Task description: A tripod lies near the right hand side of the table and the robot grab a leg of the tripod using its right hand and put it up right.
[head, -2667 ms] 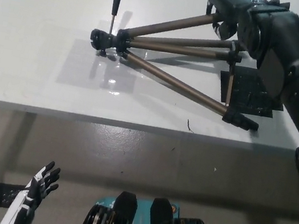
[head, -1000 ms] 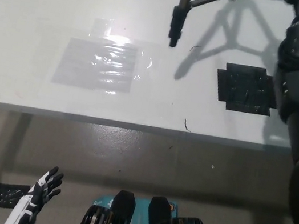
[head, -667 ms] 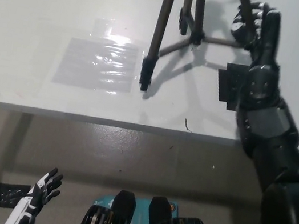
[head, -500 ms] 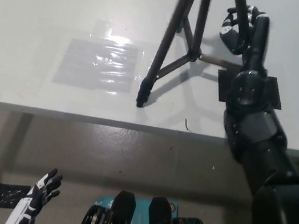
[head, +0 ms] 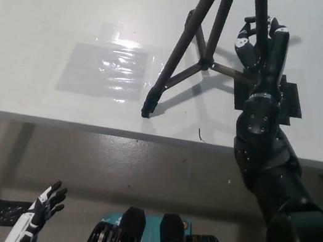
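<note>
The right robot hand (head: 258,41) grips one leg of the tripod (head: 189,51), now standing on the counter (head: 55,14) just right of centre, so releasing looks next; left robot hand (head: 46,204) hangs open near left.

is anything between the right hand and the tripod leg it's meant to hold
Nothing visible. The black right hand is already right at a leg of the tripod, fingers curled around it, with no other object between them on the table. The white left hand rests below the table edge.

Dark tripod (head: 190,45), white table (head: 57,2), black right hand (head: 258,41), white left hand (head: 45,206).
</note>
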